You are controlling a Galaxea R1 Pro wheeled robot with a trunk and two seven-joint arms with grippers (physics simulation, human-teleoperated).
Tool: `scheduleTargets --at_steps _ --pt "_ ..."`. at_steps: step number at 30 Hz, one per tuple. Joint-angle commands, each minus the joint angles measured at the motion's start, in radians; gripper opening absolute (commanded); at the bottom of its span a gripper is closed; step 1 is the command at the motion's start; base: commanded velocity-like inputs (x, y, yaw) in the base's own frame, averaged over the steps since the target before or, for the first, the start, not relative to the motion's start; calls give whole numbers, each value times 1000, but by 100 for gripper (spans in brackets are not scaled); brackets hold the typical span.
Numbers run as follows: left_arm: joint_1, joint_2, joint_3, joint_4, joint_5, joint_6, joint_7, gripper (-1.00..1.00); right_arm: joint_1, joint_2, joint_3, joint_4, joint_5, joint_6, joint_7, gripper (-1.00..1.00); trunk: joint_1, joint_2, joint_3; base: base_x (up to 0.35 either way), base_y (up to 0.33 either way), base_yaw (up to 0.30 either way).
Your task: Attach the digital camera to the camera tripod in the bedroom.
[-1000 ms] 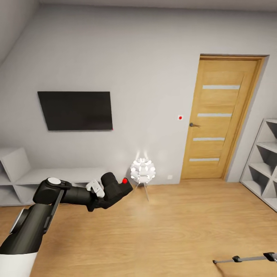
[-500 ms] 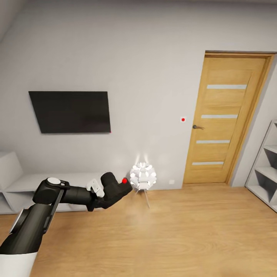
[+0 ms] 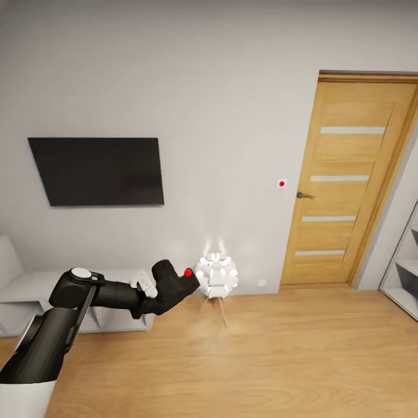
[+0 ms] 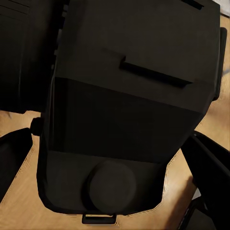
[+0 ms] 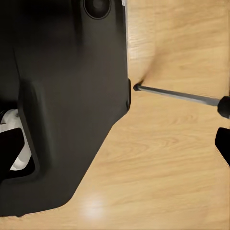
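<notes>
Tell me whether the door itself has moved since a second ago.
No. The door slid right in the head view, but the TV, lamp and wall shifted too, while the left arm kept its place: the camera moved forward.

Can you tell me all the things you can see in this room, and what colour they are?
Camera: one, black with a red button, held in the left gripper.
TV: one, black, on the grey wall.
Door: one, wooden, at the right.
Lamp: one, white and glowing, standing on the floor by the wall.
Low shelf: one, white, under the TV.
Cube shelf: one, white, at the far right edge.
Tripod leg: one, silver, standing on the wood floor.
Left gripper: one, black, shut on the camera.
</notes>
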Motion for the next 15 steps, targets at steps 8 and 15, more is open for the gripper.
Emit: scheduleTargets --at_steps 8,15 --pt "0 1 0 -1 -10 11 -10 -100 -1 0 -2 2 -3 -5 -2 100 1 -1 0 339 0 -15" --pt "0 1 4 -1 -10 11 -10 -100 -1 0 -2 2 -3 -5 -2 100 1 -1 0 328 0 -202"
